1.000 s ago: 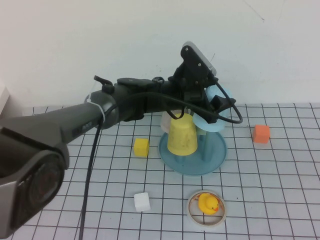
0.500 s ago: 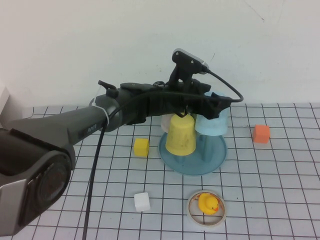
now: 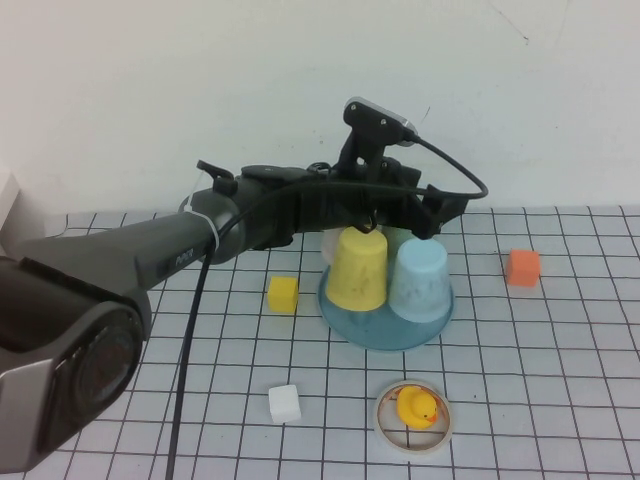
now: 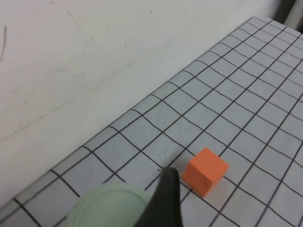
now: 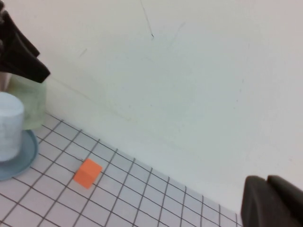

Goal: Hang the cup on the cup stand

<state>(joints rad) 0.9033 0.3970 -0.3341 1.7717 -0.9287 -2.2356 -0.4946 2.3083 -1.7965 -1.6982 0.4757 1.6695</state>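
Released, the cup now sits inverted on the cup stand below the spread left end effector; right end effector pressed together; retraction remains.

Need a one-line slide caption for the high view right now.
Left gripper open above sky-blue cup, now upside down on cup stand.

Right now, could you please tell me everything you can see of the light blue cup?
The cup is a light sky-blue, handleless, tapered tumbler that looks like plastic. It stands upside down, narrow closed end up and wide mouth down, on the cup stand, whose teal dish rim shows around it. Its side meets the inverted yellow cup on its left. The left gripper hovers just above it, jaws open, not touching. The right wrist view catches its smooth-looking side in front of the pale green cup.
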